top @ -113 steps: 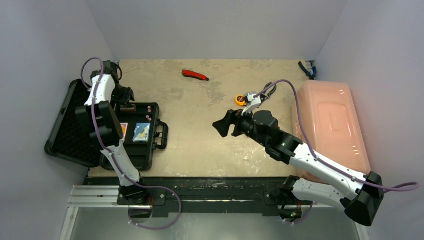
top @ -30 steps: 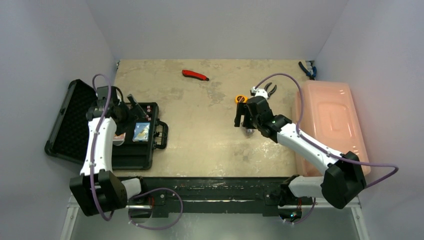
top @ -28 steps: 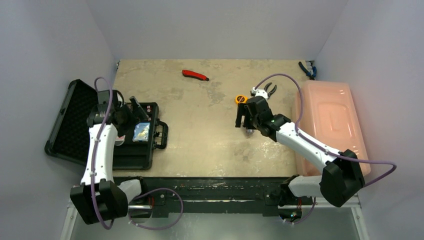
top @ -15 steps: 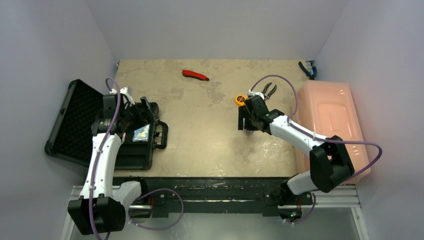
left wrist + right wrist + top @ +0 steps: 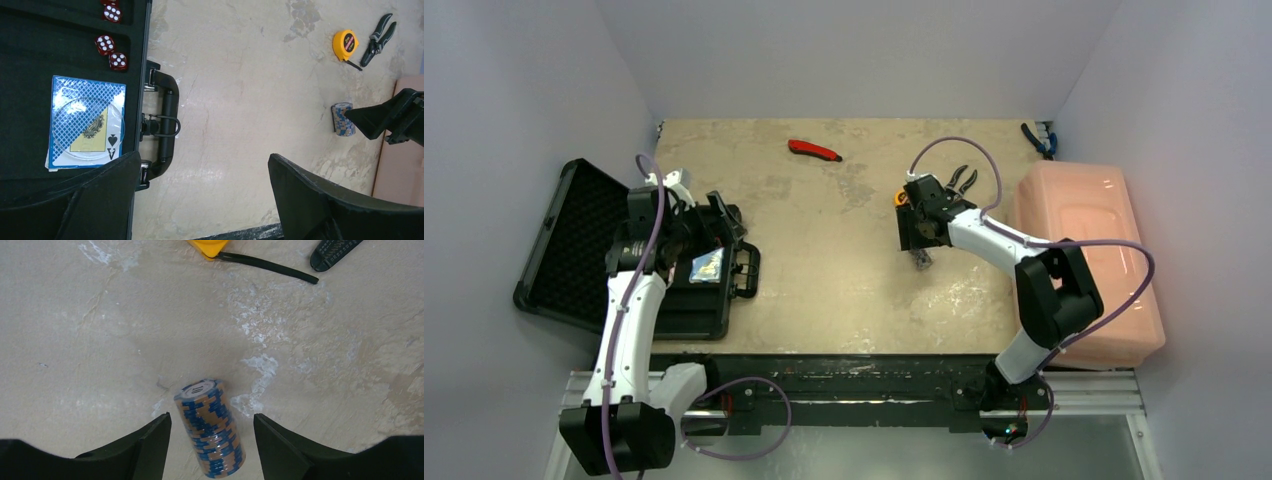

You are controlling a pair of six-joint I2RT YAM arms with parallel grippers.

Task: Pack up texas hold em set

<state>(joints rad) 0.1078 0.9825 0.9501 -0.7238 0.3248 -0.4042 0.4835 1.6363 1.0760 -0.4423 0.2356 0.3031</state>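
Right now my right gripper (image 5: 211, 440) sits over the chip roll (image 5: 207, 425) at the lower middle of the right wrist view. One finger stands on each side of it, with a sliver of bare table showing on both sides. Those jaws are partly open and grip nothing yet. The roll seems to lie on its side, skewed to the line between my fingers.

That skew is my main worry. If I squeeze across a rounded, slanted stack, it could roll out from between the pads or twist. If nothing binds the chips, the stack could splay and scatter. The tape measure (image 5: 345, 44) and pliers (image 5: 377, 39) lie near the upper edge, close enough for a loose roll to bump them.

My left gripper (image 5: 204, 170) hangs fully spread and empty by the handle of the open case (image 5: 564, 240) at the left of the top view. Inside the case are a card deck (image 5: 86, 122) and red dice (image 5: 111, 52). I judge that carrying the roll over there risks crowding that arm.
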